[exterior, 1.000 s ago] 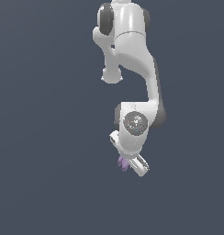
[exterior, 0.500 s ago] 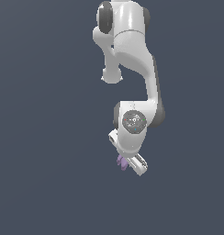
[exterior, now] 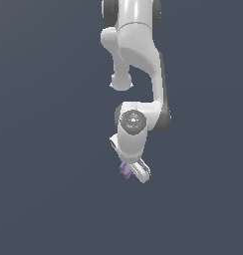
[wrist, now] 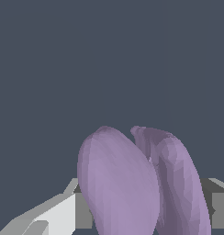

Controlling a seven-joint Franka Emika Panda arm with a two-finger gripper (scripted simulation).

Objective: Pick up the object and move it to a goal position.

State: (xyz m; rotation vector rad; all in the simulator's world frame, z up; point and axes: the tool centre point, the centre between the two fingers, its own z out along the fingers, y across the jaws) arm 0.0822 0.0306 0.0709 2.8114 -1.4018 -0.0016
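The object [exterior: 125,170] is a tiny light-purple lump with curved lobes, seen at the lower end of the white arm in the exterior view. My gripper [exterior: 129,172] is shut on it and holds it in the air against the plain dark-grey background. In the wrist view the object [wrist: 132,183] fills the near middle as two large purple lobes. It sits between my grey-white fingers [wrist: 54,213], which show on either side of it. The fingertips themselves are hidden behind the object.
Only the white arm [exterior: 138,60], hanging down from the top of the exterior view, and a uniform dark-grey background show. No table, goal marker or other object is visible.
The arm's lower end, with the object held in the gripper, has moved slightly up and towards the exterior view's left. The grip has not changed.
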